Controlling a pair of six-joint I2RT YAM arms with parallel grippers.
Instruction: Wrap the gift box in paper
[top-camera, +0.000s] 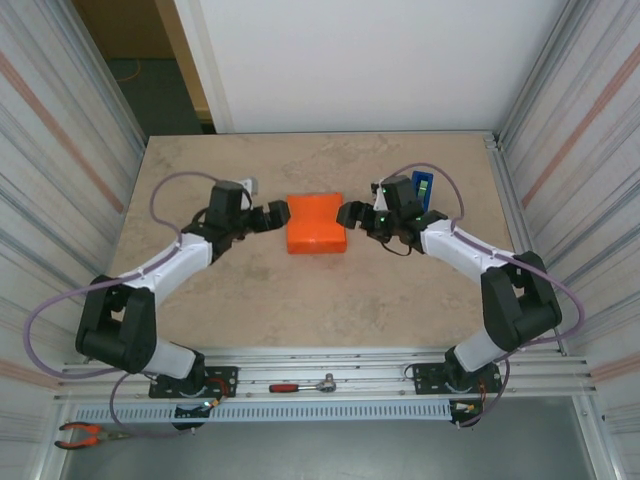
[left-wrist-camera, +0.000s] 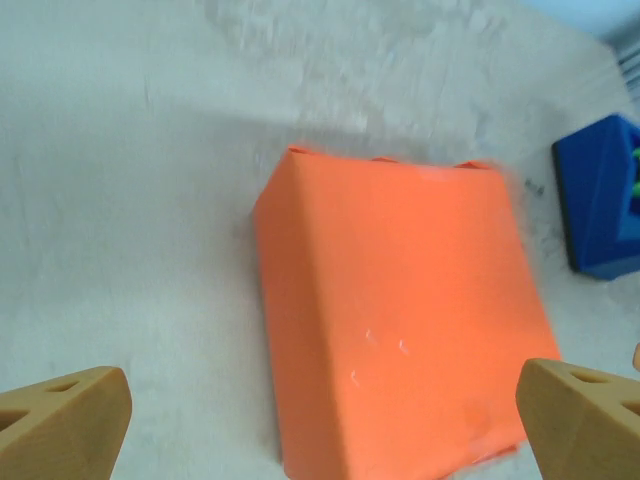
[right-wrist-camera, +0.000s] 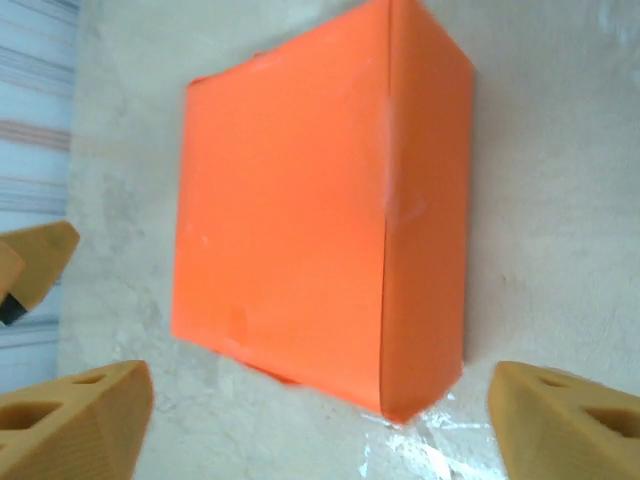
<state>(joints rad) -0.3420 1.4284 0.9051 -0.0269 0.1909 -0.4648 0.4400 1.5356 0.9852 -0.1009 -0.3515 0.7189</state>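
Note:
The orange paper (top-camera: 316, 223) is folded tight around a flat square shape in the middle of the table, so the gift box is hidden under it. My left gripper (top-camera: 279, 215) stands open just left of the parcel, fingertips near its left side. My right gripper (top-camera: 350, 215) stands open just right of it. In the left wrist view the paper (left-wrist-camera: 400, 320) lies between and ahead of the open gripper (left-wrist-camera: 325, 415), touching neither finger. In the right wrist view the paper (right-wrist-camera: 300, 230) lies ahead of the open gripper (right-wrist-camera: 320, 410), and a left fingertip (right-wrist-camera: 35, 265) shows beyond it.
A blue tape dispenser (top-camera: 423, 187) stands behind the right gripper, also the dispenser (left-wrist-camera: 600, 200) at the right edge of the left wrist view. A ratchet tool (top-camera: 305, 385) lies on the front rail, pliers (top-camera: 85, 435) at the bottom left. Corrugated walls close both sides.

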